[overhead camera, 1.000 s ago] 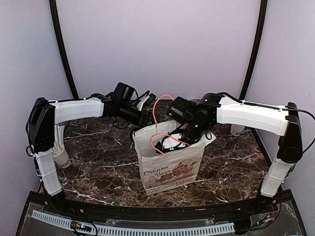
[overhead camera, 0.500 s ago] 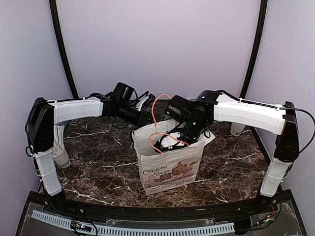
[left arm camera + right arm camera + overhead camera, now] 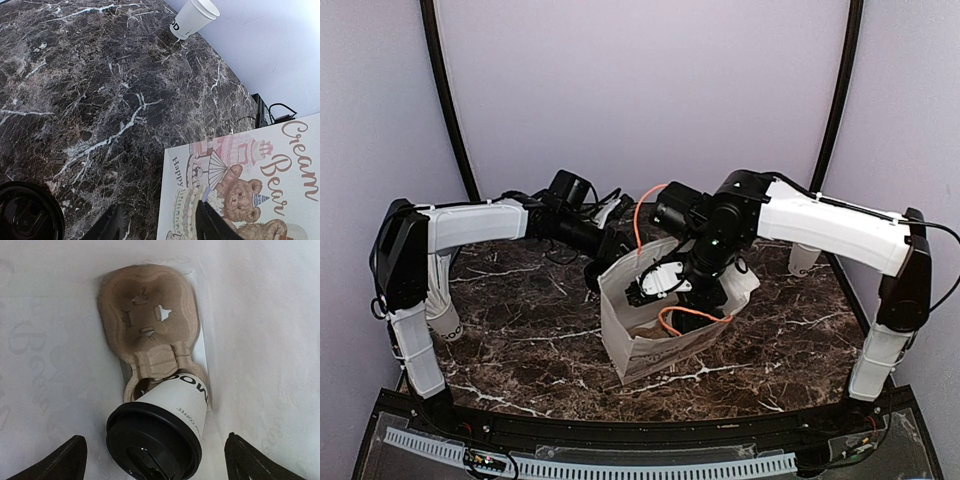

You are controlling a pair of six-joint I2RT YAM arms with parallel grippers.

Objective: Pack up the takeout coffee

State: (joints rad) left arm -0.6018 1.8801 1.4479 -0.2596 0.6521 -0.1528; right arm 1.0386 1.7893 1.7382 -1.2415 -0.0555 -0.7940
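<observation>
Marble tabletop; bag printed "Cream Bear". "COFFEE" cup tilts on pulp tray inside. Right hand spread wide; left hand apart astride bag edge.

takeout coffee on cardboard carrier

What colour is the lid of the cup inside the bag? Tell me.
Black: a round plastic lid on the white paper cup, clearest in the right wrist view.
</observation>
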